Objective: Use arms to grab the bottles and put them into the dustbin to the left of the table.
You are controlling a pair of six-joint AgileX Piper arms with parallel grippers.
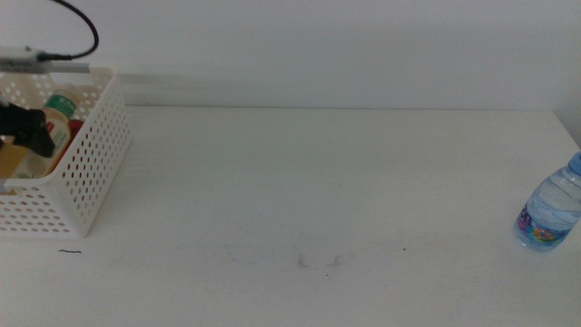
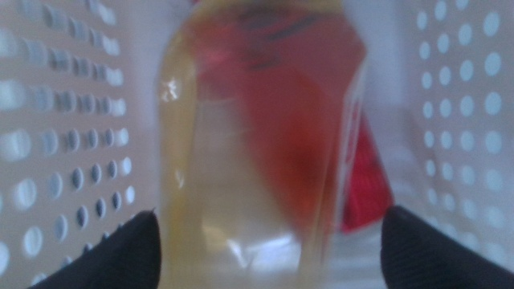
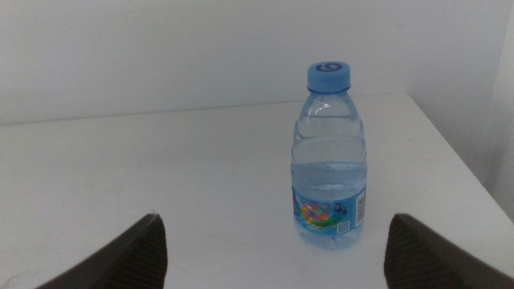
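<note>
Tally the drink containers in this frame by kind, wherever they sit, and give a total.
Yellow-liquid bottle: 1, in the white perforated dustbin, between the left gripper jaws.
Red can: 1, in the dustbin behind it.
Blue-capped water bottle: 1, upright at the table's right edge, ahead of the open right gripper.
Total: 3

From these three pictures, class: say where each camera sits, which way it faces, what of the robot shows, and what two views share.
Middle view: high, looking forward and down over the table; the left gripper shows inside the dustbin.
Left wrist view: on the left arm, facing into the dustbin at the yellow-liquid bottle and red can; both jaws show, spread wide.
Right wrist view: on the right arm, facing the water bottle; both jaws show, apart.
Shared: the water bottle appears in the middle and right wrist views.
</note>
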